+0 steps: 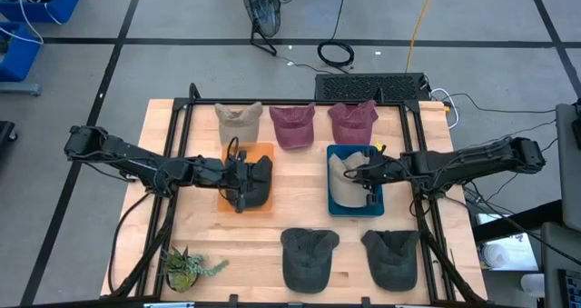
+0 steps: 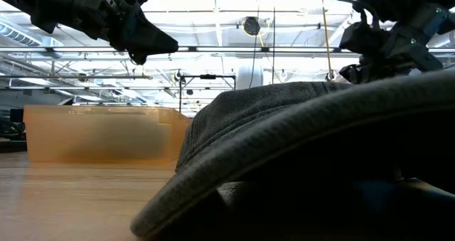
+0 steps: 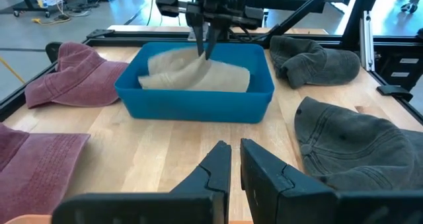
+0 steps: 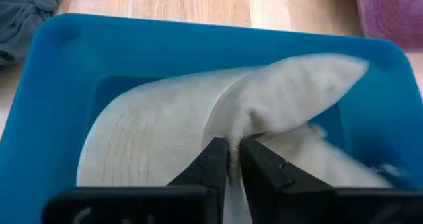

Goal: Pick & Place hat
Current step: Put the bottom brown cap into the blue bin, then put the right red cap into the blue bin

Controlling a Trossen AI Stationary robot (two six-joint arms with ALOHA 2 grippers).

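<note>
Right wrist view: we saw right gripper pinching fold of beige hat inside blue bin. Placing step; release next, we judged. Left gripper nearly shut, empty, over orange tray.

Bare counter between the orange bin and blue bin gives free passage, bounded at the far side by three hats and at the near side by two grey hats.
</note>
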